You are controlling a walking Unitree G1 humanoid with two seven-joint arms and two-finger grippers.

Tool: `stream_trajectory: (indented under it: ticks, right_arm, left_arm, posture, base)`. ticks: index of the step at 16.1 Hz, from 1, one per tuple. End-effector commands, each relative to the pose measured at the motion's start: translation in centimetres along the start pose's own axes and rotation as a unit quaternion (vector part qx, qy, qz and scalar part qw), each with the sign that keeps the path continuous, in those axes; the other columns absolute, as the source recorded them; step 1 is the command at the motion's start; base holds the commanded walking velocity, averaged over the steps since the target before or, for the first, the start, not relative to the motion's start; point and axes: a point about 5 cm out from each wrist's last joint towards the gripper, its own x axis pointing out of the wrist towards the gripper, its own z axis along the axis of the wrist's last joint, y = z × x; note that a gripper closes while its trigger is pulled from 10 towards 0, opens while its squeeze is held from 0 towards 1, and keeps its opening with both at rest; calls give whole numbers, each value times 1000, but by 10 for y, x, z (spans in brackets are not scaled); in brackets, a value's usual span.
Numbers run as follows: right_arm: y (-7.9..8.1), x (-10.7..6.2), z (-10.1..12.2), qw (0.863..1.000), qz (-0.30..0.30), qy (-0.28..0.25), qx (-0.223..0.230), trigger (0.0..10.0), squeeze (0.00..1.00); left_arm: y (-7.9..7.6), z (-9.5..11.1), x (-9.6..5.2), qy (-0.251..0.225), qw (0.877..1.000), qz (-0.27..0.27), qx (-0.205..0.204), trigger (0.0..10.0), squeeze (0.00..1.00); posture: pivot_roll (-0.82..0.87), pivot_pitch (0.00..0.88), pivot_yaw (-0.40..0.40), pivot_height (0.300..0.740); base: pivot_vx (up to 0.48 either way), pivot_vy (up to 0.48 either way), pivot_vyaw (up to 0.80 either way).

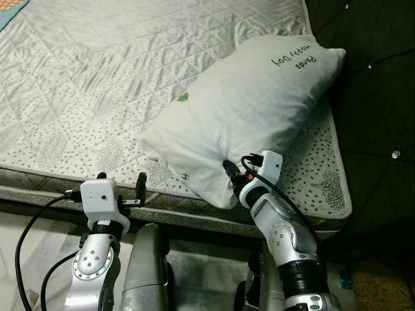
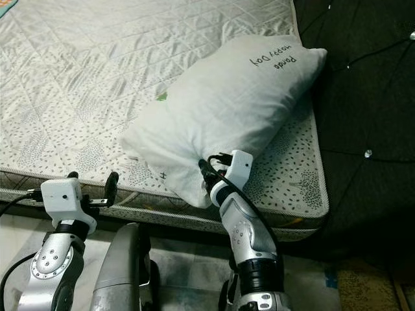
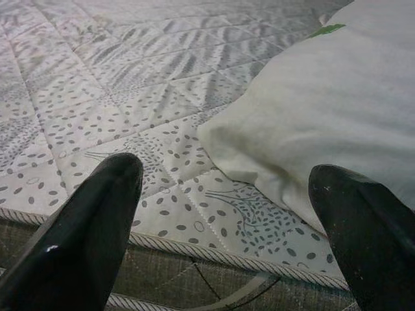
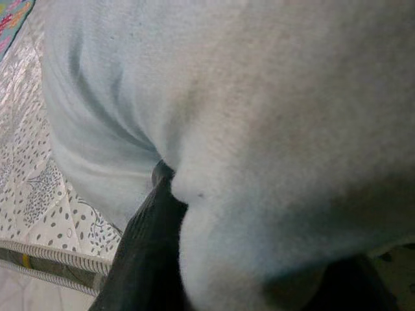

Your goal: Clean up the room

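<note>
Right fingers: clenched on the near corner of the pillow (image 1: 249, 107); in the right wrist view one black finger (image 4: 146, 249) presses into a deep fold of the white fabric, which bulges around it.
Right gripper (image 1: 228, 176): at the pillow's lowest corner, just above the front edge of the bed, its white wrist housing and black cable beside the fabric.
Right arm: silver, rising from below the bed edge toward the pillow.
Left fingers: released, spread wide apart with nothing between them; the left wrist view shows both black tips (image 3: 97, 214) framing the mattress edge and the pillow's corner beyond.
Left gripper (image 1: 120, 186): held in front of the bed's front edge, well to the left of the pillow, touching nothing that I can see.
Left arm: silver, with a black cable looping off to its left side.
Pillow: white, plump, lying at an angle across the bed's right side near the front corner; small dark lettering near its far end and a small green mark on its upper edge; its near corner is pulled down toward the bed's front edge.
Bed (image 1: 97, 97): a quilted mattress in pale grey with diamond stitching and small leaf and dot prints, corded piping along the edge.
Right of the bed: a dark, tufted surface (image 1: 376, 97).
Floor (image 1: 26, 240): pale, below the mattress.
</note>
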Motion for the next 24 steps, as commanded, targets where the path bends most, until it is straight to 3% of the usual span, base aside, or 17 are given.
stream_trajectory:
  ticks: [1,7,8,12,14,15,18,21,24]
  right_arm:
    - [5,3,9,1000,9,-18,-14,0,0]
    - [-4,13,30,998,9,-46,-36,0,0]
    - [-11,16,41,996,-4,-59,-60,0,0]
    - [-35,23,94,989,-47,-111,-82,0,0]
    - [-39,23,141,978,-63,-168,-103,0,0]
    - [-50,18,167,969,-93,-200,-114,0,0]
    - [-75,-3,211,942,-172,-255,-132,0,0]
    - [-101,-29,242,910,-247,-292,-162,0,0]
    - [-125,-53,256,888,-294,-301,-186,0,0]
  left_arm:
    - [2,-6,-3,11,1000,4,3,10000,0]
    - [-4,-3,7,0,1000,-1,0,10000,0]
    - [-4,-2,7,-1,1000,0,0,10000,0]
    - [-3,-4,6,-2,1000,2,0,10000,0]
    - [-2,-5,7,-3,1000,5,1,10000,0]
    - [-4,-5,8,-4,1000,5,0,10000,0]
    - [-3,-4,9,-7,1000,7,-1,10000,0]
    - [-2,-4,9,-7,1000,10,3,10000,0]
    - [-2,-4,8,-8,1000,8,4,10000,0]
  posture:
    - [121,188,-17,583]
    - [114,153,-10,583]
    - [114,153,-10,583]
    - [114,141,-12,583]
    - [109,133,-11,583]
    - [109,127,-13,583]
    - [109,127,-13,583]
    - [113,126,-11,583]
    - [115,131,-9,583]
  base:
    - [0,0,0]
    - [0,0,0]
    - [0,0,0]
    - [0,0,0]
    - [0,0,0]
    - [0,0,0]
    - [0,0,0]
    - [0,0,0]
    - [0,0,0]
